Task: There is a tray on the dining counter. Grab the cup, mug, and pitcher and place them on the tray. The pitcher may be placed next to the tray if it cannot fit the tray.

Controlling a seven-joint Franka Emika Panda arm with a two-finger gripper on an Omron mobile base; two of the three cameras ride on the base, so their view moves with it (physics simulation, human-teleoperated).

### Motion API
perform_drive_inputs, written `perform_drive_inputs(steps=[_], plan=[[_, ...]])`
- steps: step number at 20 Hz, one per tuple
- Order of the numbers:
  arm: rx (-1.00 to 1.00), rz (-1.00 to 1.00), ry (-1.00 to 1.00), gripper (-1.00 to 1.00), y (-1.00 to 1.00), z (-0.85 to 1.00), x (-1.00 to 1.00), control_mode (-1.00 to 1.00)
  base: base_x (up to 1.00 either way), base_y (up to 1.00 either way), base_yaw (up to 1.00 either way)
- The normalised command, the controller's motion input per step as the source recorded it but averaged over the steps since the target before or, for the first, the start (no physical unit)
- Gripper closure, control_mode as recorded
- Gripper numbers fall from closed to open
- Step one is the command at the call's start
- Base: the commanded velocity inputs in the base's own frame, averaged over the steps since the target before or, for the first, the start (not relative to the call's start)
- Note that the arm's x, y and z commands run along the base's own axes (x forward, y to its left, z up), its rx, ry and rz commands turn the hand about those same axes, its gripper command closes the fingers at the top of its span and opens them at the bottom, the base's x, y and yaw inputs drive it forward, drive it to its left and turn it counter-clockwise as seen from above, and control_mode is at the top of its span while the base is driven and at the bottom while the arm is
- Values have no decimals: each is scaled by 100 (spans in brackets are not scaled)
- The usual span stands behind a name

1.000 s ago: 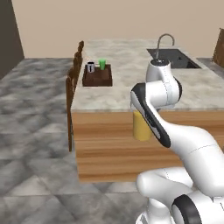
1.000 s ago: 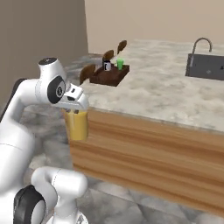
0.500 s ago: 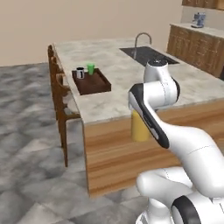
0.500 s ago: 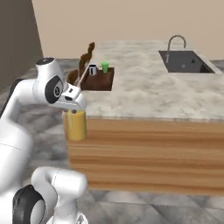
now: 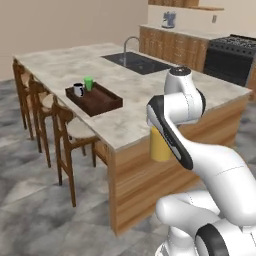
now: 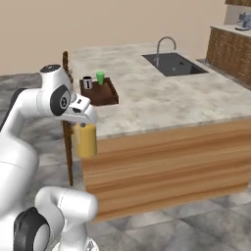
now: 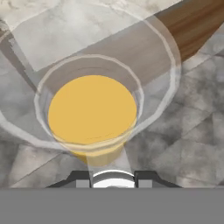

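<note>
The dining counter (image 5: 125,107) is the biggest thing before me, a long island with a beige marbled top and a wooden base; in the right base view (image 6: 162,105) its near corner stands just beyond my arm. A sink with a curved tap (image 5: 131,46) is set into the top further along, and wooden chairs (image 5: 65,130) line the left side.

The tray (image 5: 95,100) lies on the counter top near the chairs, dark brown with low sides. It is well apart from my pincer and further in over the stone.

The pitcher (image 5: 160,145) hangs off the counter's edge, below the level of the top and in front of the wooden base, upright, its orange-yellow liquid showing. In the right base view the pitcher (image 6: 86,139) sits directly under my hand, and my pincer (image 6: 84,125) is clamped on its handle from above. In the hand view I look straight down into the pitcher (image 7: 92,114): a round disc of liquid inside a clear glass wall, with the counter edge and the grey floor showing through the glass.

The mug (image 5: 78,89) and the cup (image 5: 88,83) both stand on the tray's far end, side by side, the grey mug to the left of the green cup in the left base view.

My arm covers the pitcher's upper part in the left base view, so the grip cannot be made out there. In the hand view my fingertips are barely visible at the bottom edge, and I cannot tell where they meet the glass.
</note>
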Motion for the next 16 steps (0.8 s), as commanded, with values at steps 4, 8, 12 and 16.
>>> perform_drive_inputs(steps=[4, 8, 12, 16], plan=[[0, 0, 0, 100, 0, 0, 0, 100, 27, 100, -51], [0, 0, 0, 100, 0, 0, 0, 100, 39, 100, -48], [0, 0, 0, 100, 0, 0, 0, 100, 50, 100, -44], [0, 0, 0, 100, 0, 0, 0, 100, 44, 100, -37]])
